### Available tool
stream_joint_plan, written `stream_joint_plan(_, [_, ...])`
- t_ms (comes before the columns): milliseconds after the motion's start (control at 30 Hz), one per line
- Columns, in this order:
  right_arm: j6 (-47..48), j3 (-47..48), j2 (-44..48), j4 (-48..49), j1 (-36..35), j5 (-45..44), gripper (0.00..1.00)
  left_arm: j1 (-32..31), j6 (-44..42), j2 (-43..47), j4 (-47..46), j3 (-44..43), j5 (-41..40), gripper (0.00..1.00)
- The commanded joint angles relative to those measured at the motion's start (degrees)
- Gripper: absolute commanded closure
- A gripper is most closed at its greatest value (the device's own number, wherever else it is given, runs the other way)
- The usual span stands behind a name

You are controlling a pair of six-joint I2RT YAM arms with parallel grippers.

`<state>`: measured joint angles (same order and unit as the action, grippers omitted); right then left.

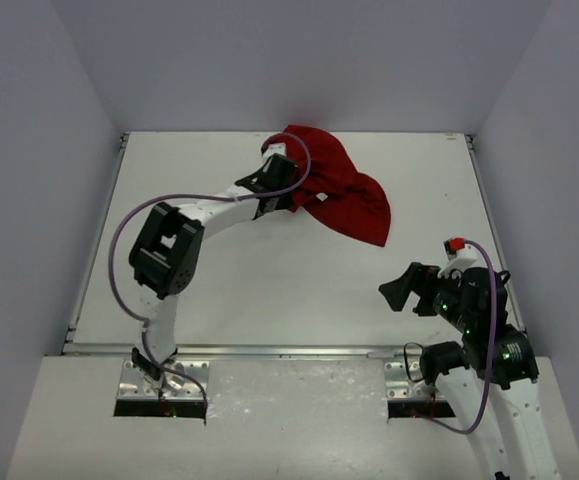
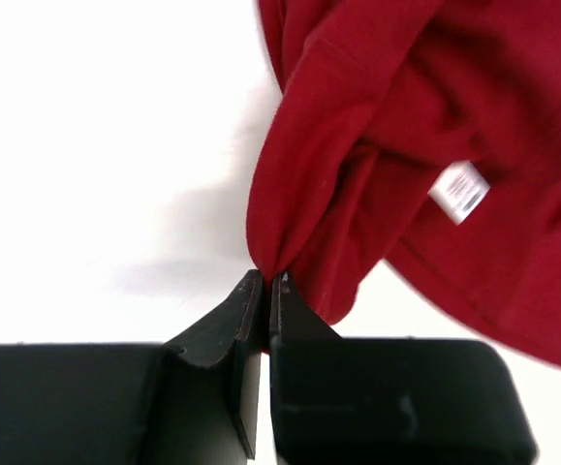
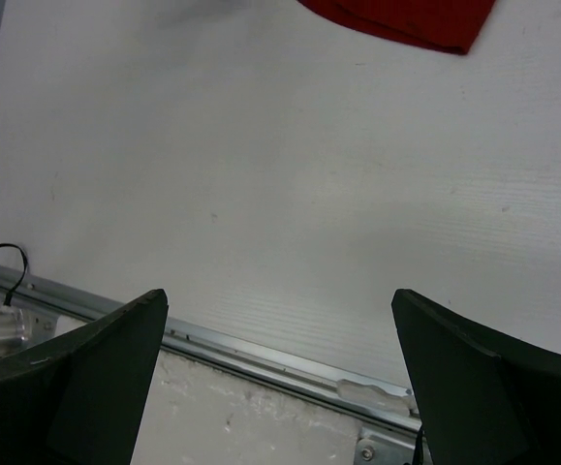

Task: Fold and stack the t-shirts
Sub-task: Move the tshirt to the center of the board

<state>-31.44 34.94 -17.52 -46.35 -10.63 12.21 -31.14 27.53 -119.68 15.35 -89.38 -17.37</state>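
Note:
The dark red t-shirt [image 1: 341,190] lies bunched at the back middle of the white table [image 1: 269,290]. My left gripper [image 1: 274,150] is at its left edge, shut on a pinched fold of the red cloth [image 2: 290,213], which hangs up from the closed jaws [image 2: 266,281]. The shirt's small white neck tag [image 2: 459,190] shows in the left wrist view. My right gripper [image 1: 394,292] is open and empty, well above the table's near right part [image 3: 280,305]. A corner of the t-shirt [image 3: 406,19] shows at the top of the right wrist view, far from that gripper.
Grey walls enclose the table at the back and sides. A metal rail [image 3: 261,354] runs along the table's near edge. The arm bases [image 1: 164,385] sit at the front. A small red part [image 1: 457,244] shows on the right arm.

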Motion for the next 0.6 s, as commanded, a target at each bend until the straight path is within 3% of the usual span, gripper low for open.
stream_joint_plan(0, [-0.6, -1.1, 0.1, 2.9, 0.2, 1.1, 0.01, 2.7, 3.2, 14.5, -9.0, 9.8, -3.5, 1.0])
stream_joint_plan(100, [-0.6, -1.4, -0.1, 4.1, 0.2, 1.6, 0.01, 3.3, 3.9, 17.8, -8.9, 18.1, -4.4, 0.97])
stream_joint_plan(133, [-0.6, -1.4, -0.2, 4.2, 0.2, 1.9, 0.01, 3.5, 3.9, 18.0, -9.0, 18.8, -3.6, 0.6])
stream_joint_plan(167, [-0.3, -1.3, -0.7, 4.3, 0.2, 2.0, 0.01, 3.5, 3.7, 18.1, -8.7, 19.1, -3.6, 0.05])
stream_joint_plan(200, [-0.2, -1.0, -0.9, 4.4, 0.2, 2.2, 0.01, 3.5, 3.4, 18.1, -7.9, 18.5, -3.4, 0.0])
stream_joint_plan(300, [0.4, -0.6, -1.8, 4.3, 0.2, 2.3, 0.01, 2.3, 0.1, 18.4, -6.6, 14.7, -2.4, 0.0])
stream_joint_plan(433, [0.7, -0.7, -2.0, 4.5, 0.2, 1.9, 0.01, -2.0, -4.1, 16.9, 0.2, 4.5, -7.4, 0.0])
stream_joint_plan(567, [0.5, -2.0, -2.0, 5.4, 0.2, 2.2, 0.01, -5.1, -10.5, 5.8, 6.1, -8.8, -9.4, 0.05])
